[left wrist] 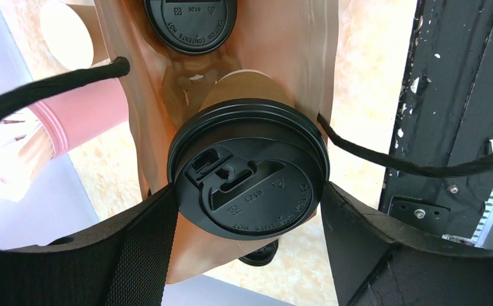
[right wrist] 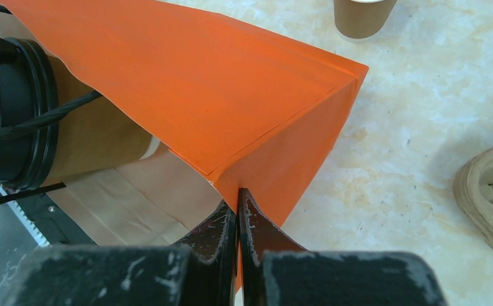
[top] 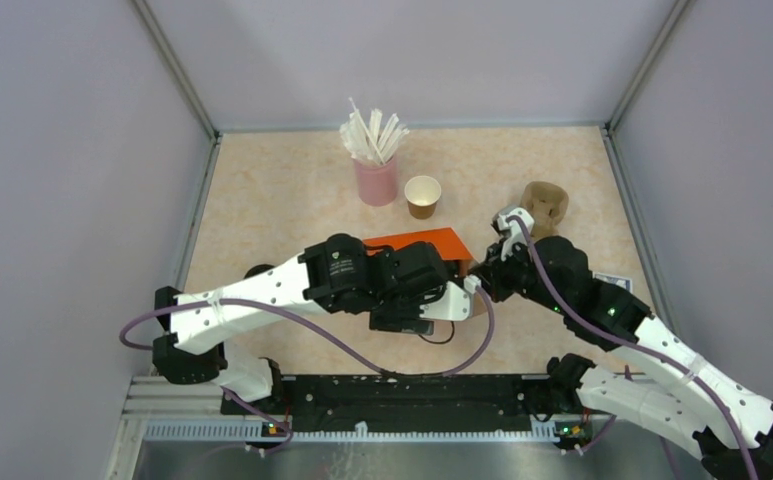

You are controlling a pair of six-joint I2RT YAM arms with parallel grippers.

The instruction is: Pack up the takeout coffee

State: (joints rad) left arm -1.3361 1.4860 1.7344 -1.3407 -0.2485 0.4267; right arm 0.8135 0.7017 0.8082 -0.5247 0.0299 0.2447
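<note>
Wide-spread left gripper (left wrist: 250, 199) clamps lidded coffee cup (left wrist: 250, 169) at lid; long axis runs into orange bag (right wrist: 218, 95), lid outward. Closed right gripper (right wrist: 238, 210) pinches bag edge.

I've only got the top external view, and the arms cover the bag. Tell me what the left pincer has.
Observer: The left pincer grips a lidded cup by its black lid, its body partly inside the orange bag.
Operator: Report what else is in the bag.
Observer: A second lidded cup sits deeper in.
Operator: Now the right side.
Observer: The right pincer is shut on the bag's corner edge.
</note>
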